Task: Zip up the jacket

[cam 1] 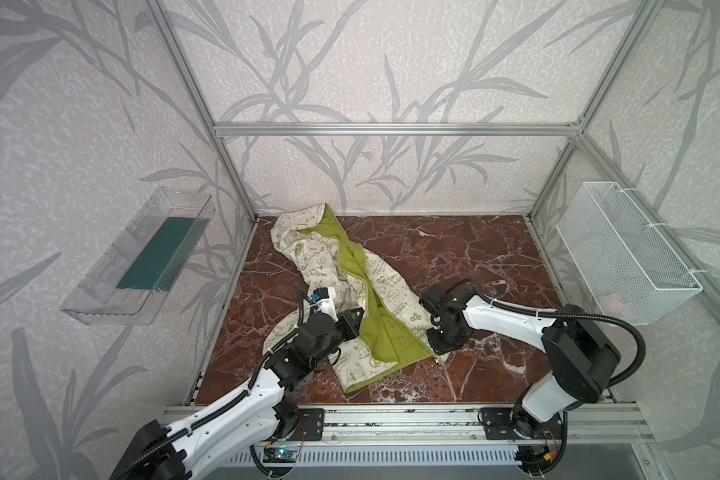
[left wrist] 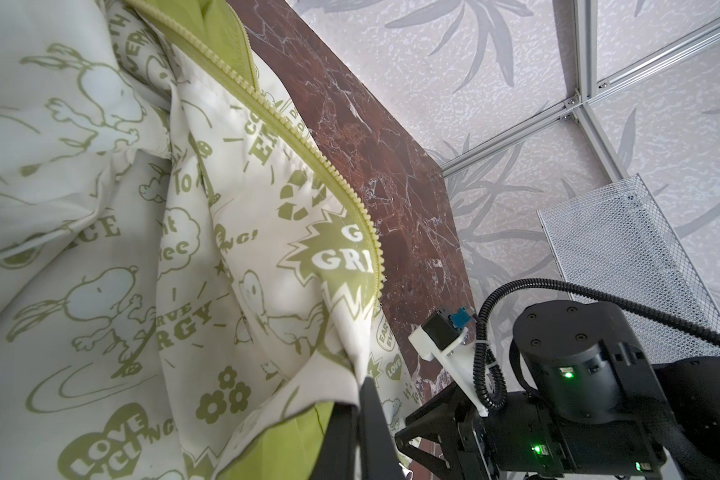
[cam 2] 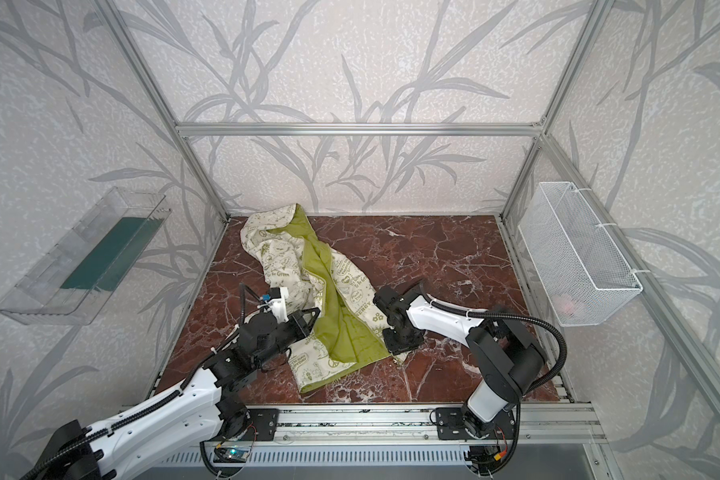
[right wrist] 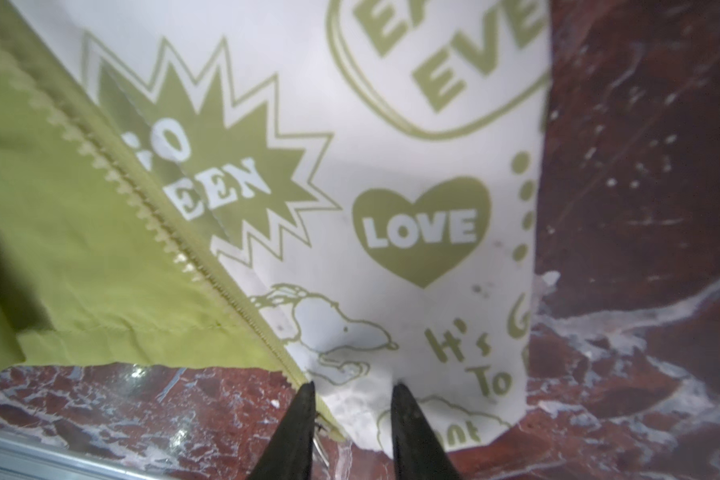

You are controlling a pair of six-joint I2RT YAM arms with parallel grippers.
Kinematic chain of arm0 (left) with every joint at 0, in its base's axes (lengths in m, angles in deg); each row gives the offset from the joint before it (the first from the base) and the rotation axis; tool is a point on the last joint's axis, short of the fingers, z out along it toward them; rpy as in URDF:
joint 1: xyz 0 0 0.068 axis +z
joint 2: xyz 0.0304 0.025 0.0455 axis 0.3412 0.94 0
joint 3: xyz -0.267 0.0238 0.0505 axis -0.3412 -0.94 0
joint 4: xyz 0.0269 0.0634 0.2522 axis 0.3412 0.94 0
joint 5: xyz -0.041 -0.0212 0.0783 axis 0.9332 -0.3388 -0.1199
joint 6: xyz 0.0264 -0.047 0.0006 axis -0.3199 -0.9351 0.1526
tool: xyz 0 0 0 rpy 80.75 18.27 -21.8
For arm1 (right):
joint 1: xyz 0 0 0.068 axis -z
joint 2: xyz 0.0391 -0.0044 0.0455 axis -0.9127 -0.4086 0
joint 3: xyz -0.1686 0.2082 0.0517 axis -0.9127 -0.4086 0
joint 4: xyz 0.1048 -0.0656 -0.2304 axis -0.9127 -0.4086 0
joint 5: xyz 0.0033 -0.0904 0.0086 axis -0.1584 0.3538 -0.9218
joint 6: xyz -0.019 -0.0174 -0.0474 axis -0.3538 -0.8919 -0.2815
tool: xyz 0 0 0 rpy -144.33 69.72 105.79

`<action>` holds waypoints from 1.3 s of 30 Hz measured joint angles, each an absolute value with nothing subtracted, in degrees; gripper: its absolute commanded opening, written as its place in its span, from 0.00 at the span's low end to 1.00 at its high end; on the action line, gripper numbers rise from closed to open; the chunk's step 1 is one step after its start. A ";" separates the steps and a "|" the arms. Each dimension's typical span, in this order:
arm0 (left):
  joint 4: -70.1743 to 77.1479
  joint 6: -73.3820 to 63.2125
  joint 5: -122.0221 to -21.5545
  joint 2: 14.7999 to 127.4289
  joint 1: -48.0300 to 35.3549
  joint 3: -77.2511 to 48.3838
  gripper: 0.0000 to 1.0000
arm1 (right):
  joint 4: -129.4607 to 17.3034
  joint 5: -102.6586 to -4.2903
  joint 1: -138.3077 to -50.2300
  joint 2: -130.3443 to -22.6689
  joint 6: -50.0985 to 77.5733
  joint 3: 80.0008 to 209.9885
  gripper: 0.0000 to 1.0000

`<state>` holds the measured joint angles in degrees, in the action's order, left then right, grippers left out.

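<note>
- L gripper (left wrist: 366, 399): clenched on the jacket (cam 1: 329, 266), gripping the cream panel edge on the near-left side. Cloth bunches at the tips.
- R gripper (right wrist: 354, 388): jaws apart, tips down at the near hem corner of the opposite panel. One finger (right wrist: 304, 415) sits against the bottom end of the zipper teeth (right wrist: 175, 245); the other rests on printed cloth.
- Jacket: unzipped, lying on the red-brown marble table (cam 1: 474, 257), left of ctr. Hem is near and the hood points to the far-left corner. Green lining faces up btwn both printed panels.
- Side walls: clear tray (cam 1: 142, 257) at left, white mesh basket (cam 1: 624, 257) at right.
</note>
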<state>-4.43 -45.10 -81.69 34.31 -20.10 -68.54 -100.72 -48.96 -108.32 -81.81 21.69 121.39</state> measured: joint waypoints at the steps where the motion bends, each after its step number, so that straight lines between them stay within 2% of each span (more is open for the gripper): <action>1: -4.37 -45.08 -81.69 34.12 -20.10 -68.54 0.00 | -100.39 -48.83 -108.32 -82.02 21.73 120.73 0.33; 11: -4.30 -45.14 -81.72 33.61 -20.10 -68.54 0.00 | -99.10 -47.91 -108.32 -81.59 22.69 119.03 0.33; 17: -4.26 -45.16 -81.76 33.64 -20.10 -68.54 0.00 | -97.46 -47.80 -108.56 -81.67 24.53 117.19 0.15; 27: -3.47 -45.25 -82.55 34.07 -20.10 -68.54 0.00 | -95.98 -45.57 -111.64 -80.28 27.44 116.93 0.00; 39: -4.76 -47.42 -82.70 39.76 -19.99 -68.59 0.00 | -87.80 -64.55 -108.19 -71.16 27.09 113.37 0.00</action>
